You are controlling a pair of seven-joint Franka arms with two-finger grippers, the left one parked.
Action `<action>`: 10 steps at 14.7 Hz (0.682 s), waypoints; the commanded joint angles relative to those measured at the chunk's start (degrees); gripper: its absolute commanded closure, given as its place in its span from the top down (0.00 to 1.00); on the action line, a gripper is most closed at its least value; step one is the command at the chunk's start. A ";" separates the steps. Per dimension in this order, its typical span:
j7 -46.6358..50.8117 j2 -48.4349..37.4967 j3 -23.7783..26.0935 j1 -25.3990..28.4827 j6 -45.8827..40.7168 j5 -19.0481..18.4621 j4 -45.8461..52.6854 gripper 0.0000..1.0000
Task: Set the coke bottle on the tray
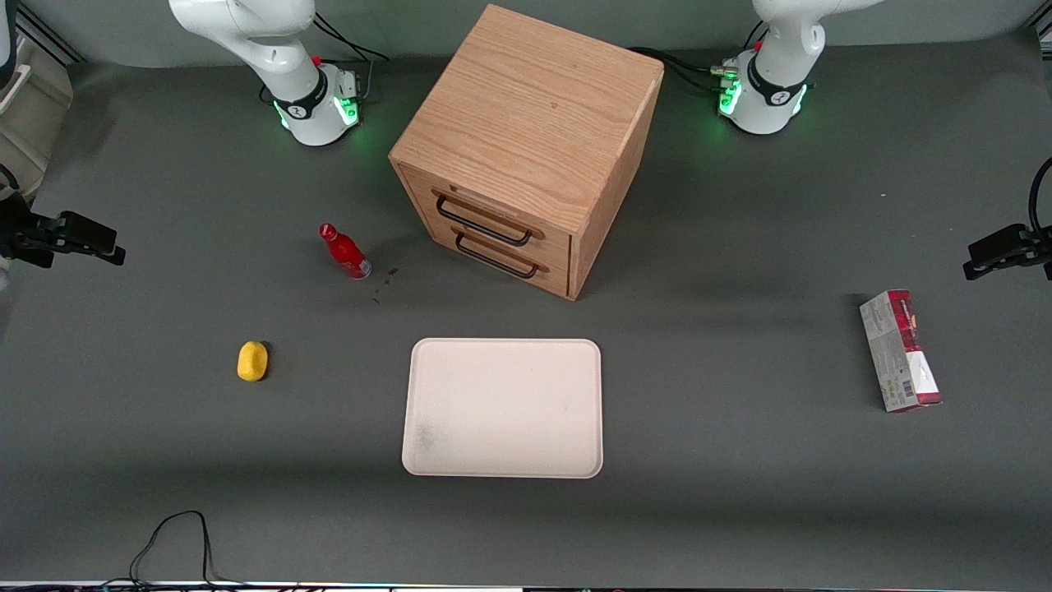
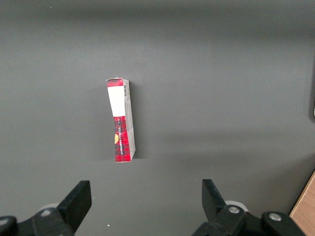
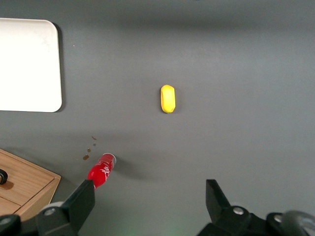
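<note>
The coke bottle (image 1: 343, 252), small and red with a red cap and clear base, stands on the grey table in front of the wooden drawer cabinet, toward the working arm's end. The cream-beige tray (image 1: 503, 407) lies flat, nearer to the front camera than the cabinet, with nothing on it. In the right wrist view my gripper (image 3: 149, 199) hangs high above the table, open, with nothing between its fingers (image 3: 81, 201). One finger partly covers the coke bottle (image 3: 101, 170). A corner of the tray (image 3: 29, 64) also shows there. The front view shows the gripper at its left edge.
A wooden drawer cabinet (image 1: 526, 140) with two dark handles stands mid-table. A yellow lump (image 1: 252, 361) lies nearer the front camera than the bottle. A red-and-grey carton (image 1: 900, 349) lies toward the parked arm's end. Small dark specks (image 3: 88, 150) mark the table beside the bottle.
</note>
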 commanded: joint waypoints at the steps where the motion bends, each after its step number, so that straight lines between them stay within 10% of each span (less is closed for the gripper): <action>1: -1.26 -0.90 0.14 -0.52 -0.15 0.68 -0.68 1.00; 10: 2.24 -1.43 0.40 2.90 -0.94 1.37 -1.38 1.00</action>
